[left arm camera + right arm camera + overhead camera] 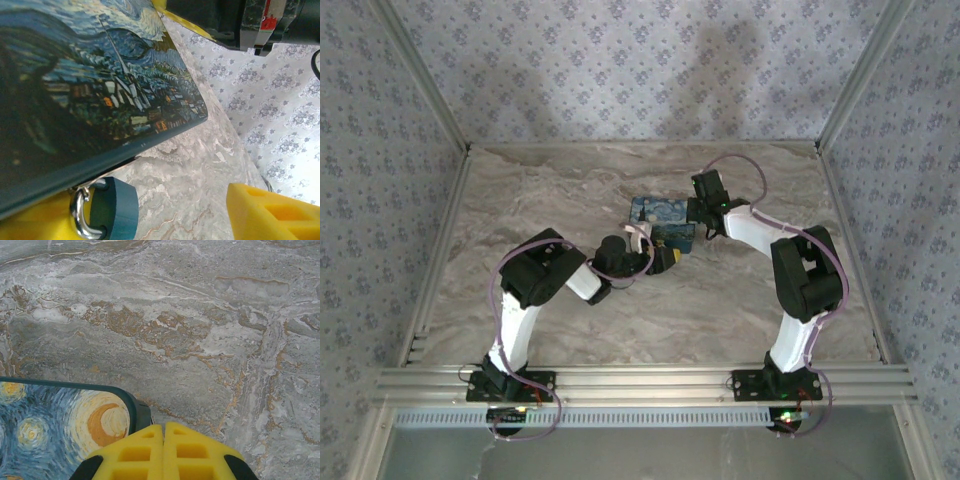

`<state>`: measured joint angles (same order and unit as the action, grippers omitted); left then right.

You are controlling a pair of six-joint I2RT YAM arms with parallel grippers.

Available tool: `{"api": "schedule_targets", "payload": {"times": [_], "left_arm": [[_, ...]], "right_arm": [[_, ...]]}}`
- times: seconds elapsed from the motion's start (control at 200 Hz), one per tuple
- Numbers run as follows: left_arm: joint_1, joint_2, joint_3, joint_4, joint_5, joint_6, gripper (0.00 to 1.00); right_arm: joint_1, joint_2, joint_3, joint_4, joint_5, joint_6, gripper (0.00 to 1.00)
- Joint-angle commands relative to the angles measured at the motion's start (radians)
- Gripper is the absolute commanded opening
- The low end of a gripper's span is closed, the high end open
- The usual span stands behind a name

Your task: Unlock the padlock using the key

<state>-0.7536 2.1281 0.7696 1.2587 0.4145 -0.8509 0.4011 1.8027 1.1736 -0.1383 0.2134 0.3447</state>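
Left claw fingers are sitting nearest, standing well apart and gripping nothing. Padlock is hanging between them, hard over toward the left-hand finger and well clear of the other.

Lock is showing a small teal body and a bright steel shackle. Shackle is looping through a metal tab under the box edge. It seems to be sitting home in the body, so I'm reading it as locked.

Box with the starry-night print is lying just ahead of and above the left claw, on the marble table.

Right claw is hovering beyond, fingers pressed together, with a box corner lying just to its left. Whether it's pinching the key, I cannot tell; nothing is poking out between the pads.

Progress: I'm calling it early. Left claw is framing the lock, nothing more. Remaining: getting the key into the keyway, turning it, popping the shackle. Keyway face is pointing away, so I'm not calling its orientation.
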Motion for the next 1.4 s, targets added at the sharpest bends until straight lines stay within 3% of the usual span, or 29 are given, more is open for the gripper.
{"api": "schedule_targets", "payload": {"times": [0.0, 0.465, 0.515, 0.73, 0.874, 0.909, 1.289, 1.399], "left_arm": [[0.008, 0.041, -0.052, -0.065, -0.018, -0.017, 0.63], [0.042, 0.035, -0.079, -0.133, -0.01, -0.034, 0.48], [0.046, 0.033, -0.083, -0.145, -0.01, -0.032, 0.41], [0.05, 0.013, -0.084, -0.224, -0.009, -0.009, 0.31], [0.056, 0.009, -0.081, -0.257, -0.008, -0.007, 0.3], [0.057, 0.009, -0.079, -0.26, -0.006, -0.008, 0.25], [0.078, -0.002, -0.088, -0.323, 0.027, -0.017, 0.23], [0.082, -0.003, -0.075, -0.364, 0.042, -0.021, 0.27]], "right_arm": [[0.027, 0.029, -0.026, -0.034, -0.037, 0.014, 0.0], [0.032, 0.027, -0.042, -0.021, -0.035, 0.025, 0.0], [0.033, 0.027, -0.042, -0.021, -0.036, 0.025, 0.0], [0.034, 0.023, -0.044, -0.015, -0.034, 0.027, 0.0], [0.036, 0.023, -0.049, -0.013, -0.035, 0.027, 0.0], [0.035, 0.023, -0.05, -0.012, -0.035, 0.029, 0.0], [0.035, 0.02, -0.058, -0.005, -0.032, 0.028, 0.0], [0.035, 0.02, -0.056, -0.003, -0.035, 0.028, 0.0]]}}
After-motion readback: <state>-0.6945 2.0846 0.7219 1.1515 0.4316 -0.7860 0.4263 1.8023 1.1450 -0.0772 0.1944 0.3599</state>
